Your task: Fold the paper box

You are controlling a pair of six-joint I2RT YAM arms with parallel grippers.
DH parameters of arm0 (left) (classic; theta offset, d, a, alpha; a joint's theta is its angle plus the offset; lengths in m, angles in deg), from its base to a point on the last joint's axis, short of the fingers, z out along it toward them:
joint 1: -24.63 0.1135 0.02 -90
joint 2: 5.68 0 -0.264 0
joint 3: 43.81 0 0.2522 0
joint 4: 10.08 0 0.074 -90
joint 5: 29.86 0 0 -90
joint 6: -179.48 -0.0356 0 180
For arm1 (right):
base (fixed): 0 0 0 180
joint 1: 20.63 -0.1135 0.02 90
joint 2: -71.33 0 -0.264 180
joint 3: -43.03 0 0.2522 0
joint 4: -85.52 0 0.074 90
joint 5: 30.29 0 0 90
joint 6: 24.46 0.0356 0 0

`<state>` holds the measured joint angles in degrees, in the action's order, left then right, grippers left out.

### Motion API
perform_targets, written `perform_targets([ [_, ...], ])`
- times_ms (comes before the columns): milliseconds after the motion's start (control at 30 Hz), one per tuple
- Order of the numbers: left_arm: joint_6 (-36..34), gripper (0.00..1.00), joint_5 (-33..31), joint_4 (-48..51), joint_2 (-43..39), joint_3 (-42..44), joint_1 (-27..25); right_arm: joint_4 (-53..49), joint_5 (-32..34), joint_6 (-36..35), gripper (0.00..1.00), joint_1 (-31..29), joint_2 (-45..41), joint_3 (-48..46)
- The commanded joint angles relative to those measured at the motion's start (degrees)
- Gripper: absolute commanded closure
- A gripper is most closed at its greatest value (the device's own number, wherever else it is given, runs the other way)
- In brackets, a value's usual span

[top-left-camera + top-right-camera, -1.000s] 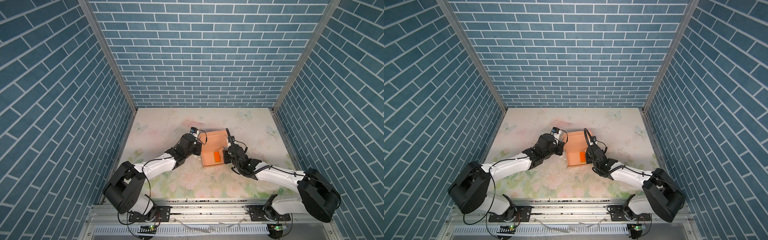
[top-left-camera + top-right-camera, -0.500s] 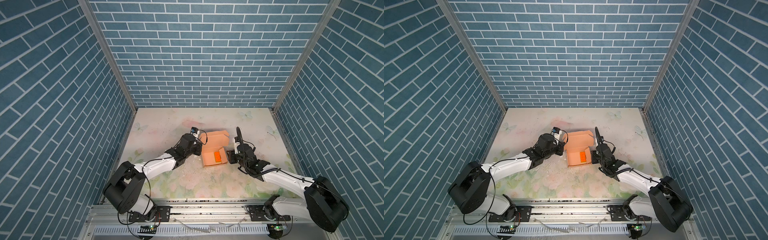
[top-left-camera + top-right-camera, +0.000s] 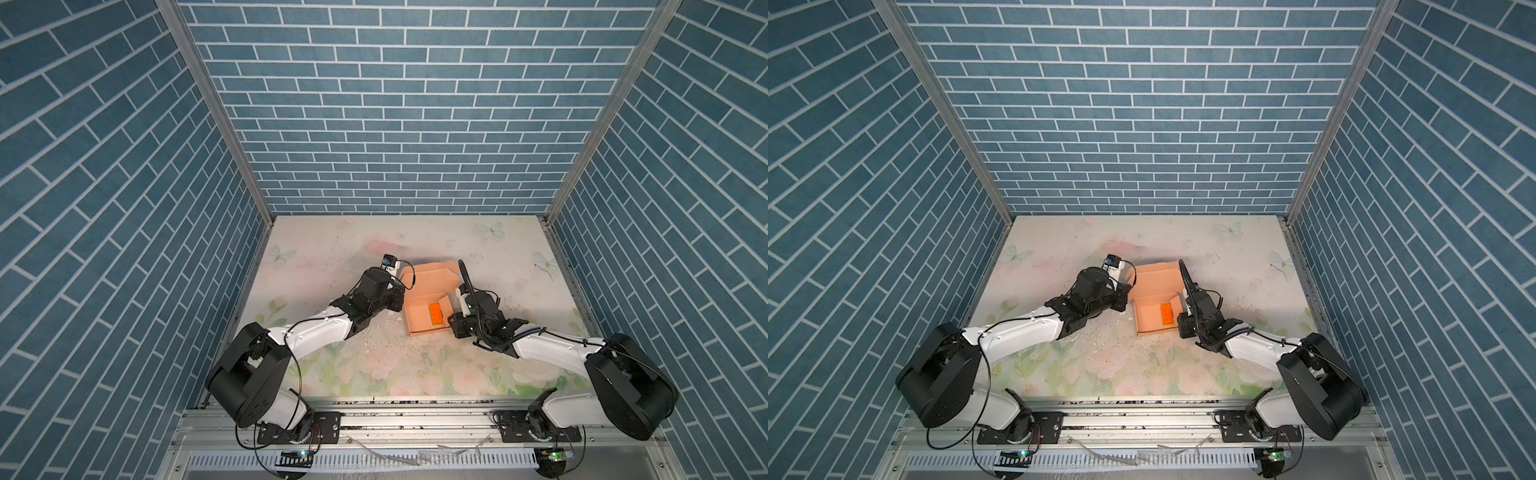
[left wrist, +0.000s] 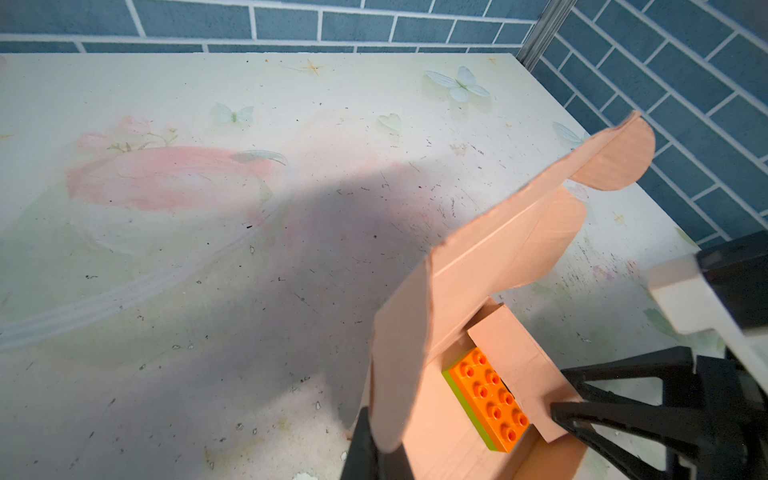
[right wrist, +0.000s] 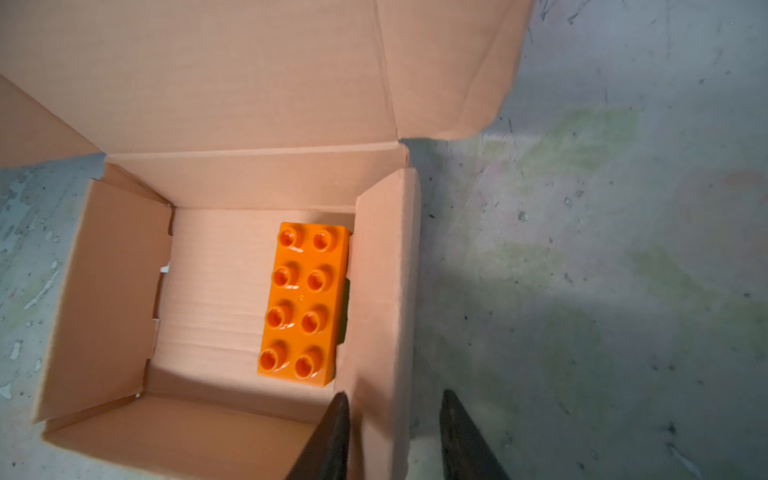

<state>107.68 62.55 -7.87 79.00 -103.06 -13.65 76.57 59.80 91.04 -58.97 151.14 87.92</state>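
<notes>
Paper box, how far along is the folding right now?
Done: the paper box has its walls standing, with the orange brick inside. In hand: the left gripper is shut on a side flap, and the right gripper straddles the opposite wall, jaws apart. Remaining: the lid stands open and needs folding down and tucking.

Open paper box (image 3: 1148, 309), orange brick (image 3: 1167, 314) inside, floral table (image 3: 1225, 257)

No legible txt, brand or nos. on the paper box (image 5: 249, 83), orange brick (image 5: 303, 303) or walls (image 3: 374, 104).
</notes>
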Motion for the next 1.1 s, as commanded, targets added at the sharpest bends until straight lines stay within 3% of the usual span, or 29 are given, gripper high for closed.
perform_targets([
  [0,-0.49,1.00,0.66,-1.61,-0.94,0.04,-0.21,-3.06,0.12,-1.49,0.66,-0.06,1.67,3.09],
  [400,-1.32,1.00,2.15,-1.76,0.47,-1.28,-0.21,-7.03,3.12,-5.18,0.70,-0.15,5.77,7.76],
  [700,-1.61,1.00,2.43,-1.40,0.10,-0.91,-0.21,-9.50,5.98,-6.84,0.89,-0.29,8.37,10.10],
  [900,-1.85,1.00,2.07,-1.42,0.11,-0.86,-0.21,-13.38,12.36,-8.48,1.00,-1.39,7.78,10.69],
  [1067,-1.75,1.00,2.07,-1.72,0.15,-0.97,-0.21,-16.95,19.93,-9.50,1.00,-3.76,8.84,12.17],
])
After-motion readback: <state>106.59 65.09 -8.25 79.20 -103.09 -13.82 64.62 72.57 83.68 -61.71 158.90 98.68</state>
